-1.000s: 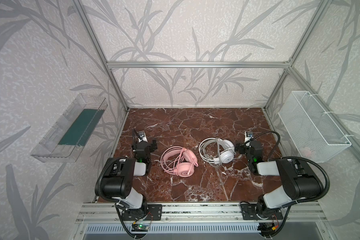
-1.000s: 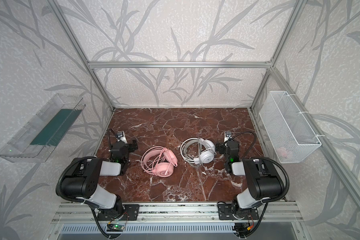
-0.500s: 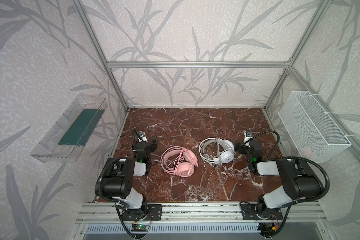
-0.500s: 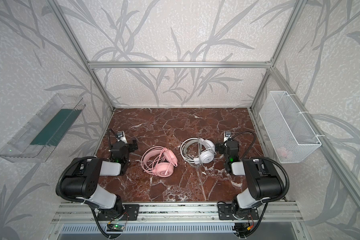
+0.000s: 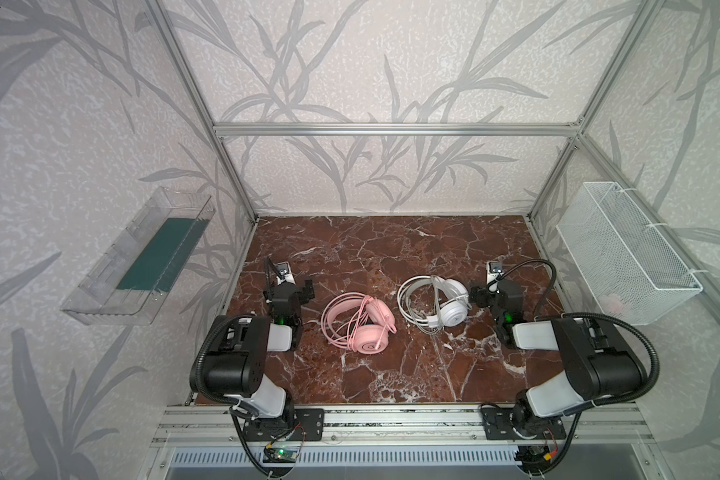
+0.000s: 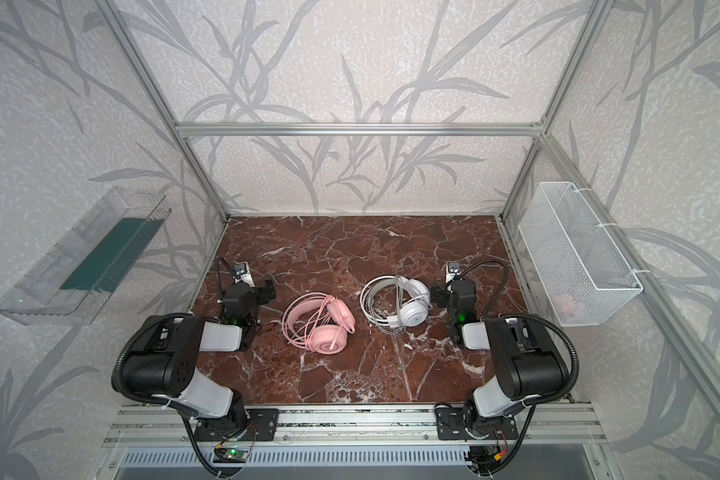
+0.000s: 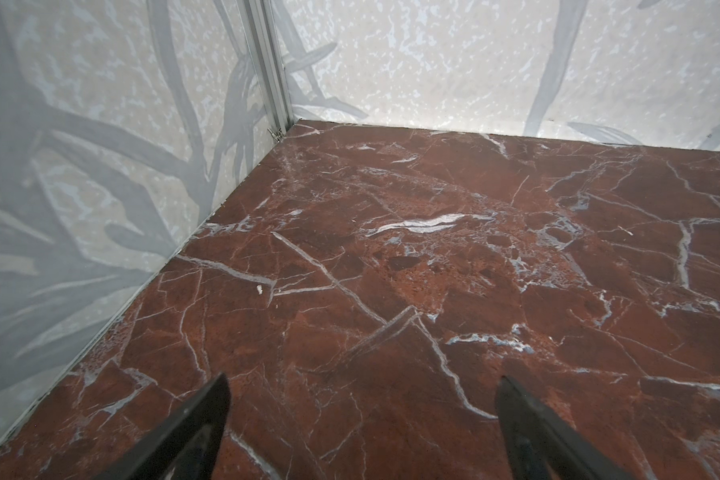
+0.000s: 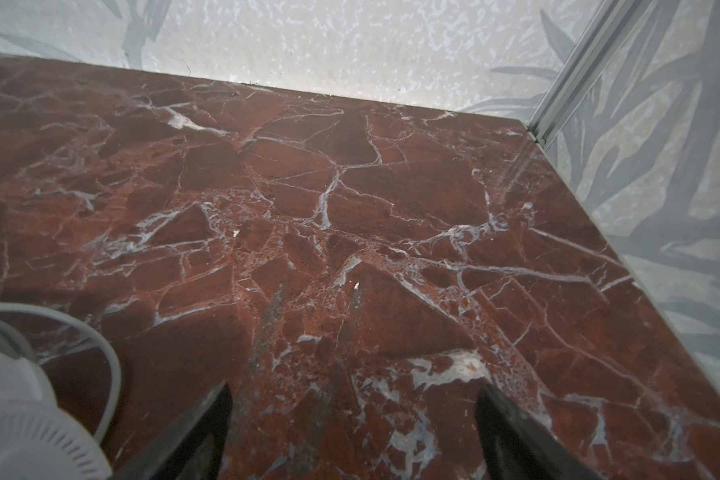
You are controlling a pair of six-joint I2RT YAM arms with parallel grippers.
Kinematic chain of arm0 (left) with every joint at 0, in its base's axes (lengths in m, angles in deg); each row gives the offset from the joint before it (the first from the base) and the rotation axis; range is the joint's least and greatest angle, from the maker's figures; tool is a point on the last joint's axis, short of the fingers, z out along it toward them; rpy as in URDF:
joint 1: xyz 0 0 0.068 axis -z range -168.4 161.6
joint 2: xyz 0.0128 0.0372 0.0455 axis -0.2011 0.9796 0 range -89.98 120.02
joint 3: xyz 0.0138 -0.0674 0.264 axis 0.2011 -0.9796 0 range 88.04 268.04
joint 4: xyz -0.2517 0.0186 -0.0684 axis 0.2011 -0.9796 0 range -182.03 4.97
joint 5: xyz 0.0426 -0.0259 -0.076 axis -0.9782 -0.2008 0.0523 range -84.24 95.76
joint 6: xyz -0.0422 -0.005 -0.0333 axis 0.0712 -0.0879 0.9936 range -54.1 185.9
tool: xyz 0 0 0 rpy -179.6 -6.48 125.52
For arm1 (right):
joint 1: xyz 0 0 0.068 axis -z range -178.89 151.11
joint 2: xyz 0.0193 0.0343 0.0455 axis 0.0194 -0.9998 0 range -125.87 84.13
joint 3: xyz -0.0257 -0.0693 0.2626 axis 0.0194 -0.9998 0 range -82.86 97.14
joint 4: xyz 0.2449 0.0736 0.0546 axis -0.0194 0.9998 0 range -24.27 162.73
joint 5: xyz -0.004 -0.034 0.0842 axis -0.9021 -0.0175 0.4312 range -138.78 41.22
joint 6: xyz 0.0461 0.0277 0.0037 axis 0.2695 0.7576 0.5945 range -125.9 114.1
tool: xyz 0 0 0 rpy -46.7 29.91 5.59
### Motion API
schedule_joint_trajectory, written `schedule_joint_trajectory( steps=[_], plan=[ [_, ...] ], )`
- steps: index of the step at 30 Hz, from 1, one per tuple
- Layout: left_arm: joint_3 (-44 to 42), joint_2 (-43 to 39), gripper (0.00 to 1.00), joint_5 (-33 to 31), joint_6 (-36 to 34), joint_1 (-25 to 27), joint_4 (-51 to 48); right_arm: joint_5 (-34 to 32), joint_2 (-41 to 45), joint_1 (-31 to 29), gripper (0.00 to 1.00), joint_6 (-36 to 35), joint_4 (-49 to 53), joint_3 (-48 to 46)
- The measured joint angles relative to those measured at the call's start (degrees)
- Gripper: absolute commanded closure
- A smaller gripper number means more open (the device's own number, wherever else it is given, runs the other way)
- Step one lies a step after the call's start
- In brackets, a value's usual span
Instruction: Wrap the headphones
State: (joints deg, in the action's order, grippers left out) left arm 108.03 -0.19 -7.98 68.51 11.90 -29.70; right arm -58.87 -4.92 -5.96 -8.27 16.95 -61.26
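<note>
Lying side by side on the red-brown marble tabletop (image 5: 391,374), the pink over-ear headphones (image 5: 360,324) and the white over-ear headphones (image 5: 435,301) are both showing their cords looped about the headbands, as wrapping would leave them. The left gripper (image 7: 360,399) is hovering empty beside the pink set and the right gripper (image 8: 352,409) beside the white, each with jaws spread wide. Whether the cords are sitting secure cannot be told.

Even, soft daylight throughout, faint shadows, sharp top views; wrist views bend and blur toward their edges.
</note>
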Motion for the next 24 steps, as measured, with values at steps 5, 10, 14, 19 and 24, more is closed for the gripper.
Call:
schedule_joint_trajectory(
  steps=[5, 10, 14, 19, 24],
  plan=[
    [0.0, 0.0, 0.01, 0.0, 0.0, 0.0, 0.0, 0.0, 0.0, 0.0, 0.01, 0.0, 0.3, 0.0],
    [0.0, 0.0, 0.01, 0.0, 0.0, 0.0, 0.0, 0.0, 0.0, 0.0, 0.01, -0.2, 0.3, 0.0],
    [0.0, 0.0, 0.01, 0.0, 0.0, 0.0, 0.0, 0.0, 0.0, 0.0, 0.01, -0.2, 0.3, 0.0],
    [0.0, 0.0, 0.01, 0.0, 0.0, 0.0, -0.1, 0.0, 0.0, 0.0, 0.01, -0.2, 0.3, 0.0],
    [0.2, 0.0, 0.01, 0.4, 0.1, -0.2, -0.2, 0.0, 0.0, 0.0, 0.01, -0.2, 0.3, 0.0]
  ],
)
